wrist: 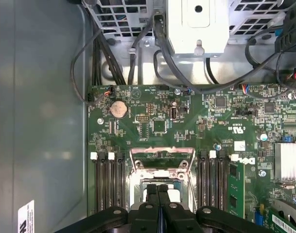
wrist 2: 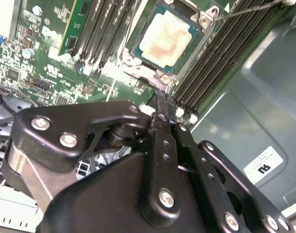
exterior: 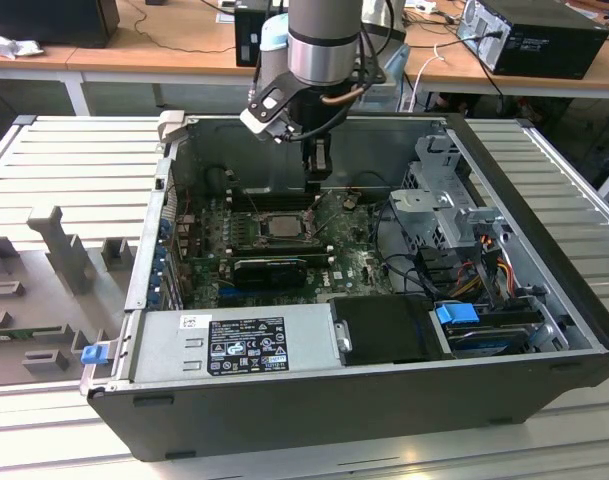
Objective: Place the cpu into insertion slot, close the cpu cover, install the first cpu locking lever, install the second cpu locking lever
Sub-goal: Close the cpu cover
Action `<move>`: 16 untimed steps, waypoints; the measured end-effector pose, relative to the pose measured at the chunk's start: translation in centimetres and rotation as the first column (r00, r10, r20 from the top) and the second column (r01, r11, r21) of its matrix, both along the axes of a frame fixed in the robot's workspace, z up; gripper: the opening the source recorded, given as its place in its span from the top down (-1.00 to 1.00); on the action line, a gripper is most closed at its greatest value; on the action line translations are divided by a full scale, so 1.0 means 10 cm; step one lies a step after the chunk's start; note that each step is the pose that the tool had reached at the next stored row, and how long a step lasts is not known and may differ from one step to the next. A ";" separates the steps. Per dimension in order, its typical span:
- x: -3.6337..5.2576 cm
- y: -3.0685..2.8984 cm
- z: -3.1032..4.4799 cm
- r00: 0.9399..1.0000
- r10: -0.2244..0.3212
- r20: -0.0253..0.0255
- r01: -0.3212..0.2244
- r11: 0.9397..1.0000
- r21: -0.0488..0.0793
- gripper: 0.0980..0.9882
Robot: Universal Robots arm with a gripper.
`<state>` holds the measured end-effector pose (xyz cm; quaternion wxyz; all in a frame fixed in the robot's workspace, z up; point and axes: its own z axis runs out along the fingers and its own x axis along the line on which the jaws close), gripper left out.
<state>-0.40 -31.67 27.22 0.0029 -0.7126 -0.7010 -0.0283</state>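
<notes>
While the claw (wrist 2: 162, 99) hangs with its fingers pressed together and nothing between them, tips just beside the slot (wrist 2: 185, 57) | cpu (wrist 2: 165, 39) lies seated in slot | cover (wrist 2: 138, 68) looks down around it | a thin rod (wrist 2: 245, 9), likely a lever, looks unlatched | both levers judged left.

A worktable (exterior: 74, 150) of ribbed aluminium profiles spans the exterior view. Grey plastic fixture blocks (exterior: 59, 250) stand on it at the exterior view's left. Behind it runs a row of wooden-topped desks (exterior: 154, 50) on white frames. A black desktop computer (exterior: 539, 35) lies on the desk at the exterior view's right, with a white cable (exterior: 425, 66) beside it. The light is even and soft.
</notes>
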 end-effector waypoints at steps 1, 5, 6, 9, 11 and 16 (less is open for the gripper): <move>0.004 0.000 0.000 1.000 0.000 0.000 0.000 1.000 0.000 0.98; 0.017 0.000 0.000 1.000 0.000 0.000 0.000 1.000 0.000 0.98; 0.023 0.000 0.000 1.000 0.000 0.000 0.000 1.000 0.000 0.98; 0.048 0.000 0.000 1.000 0.000 -0.001 0.000 1.000 0.000 0.98; 0.077 0.000 0.000 1.000 0.000 -0.001 0.000 1.000 0.000 0.98; 0.181 0.000 -0.003 1.000 0.000 -0.001 0.000 1.000 0.000 0.98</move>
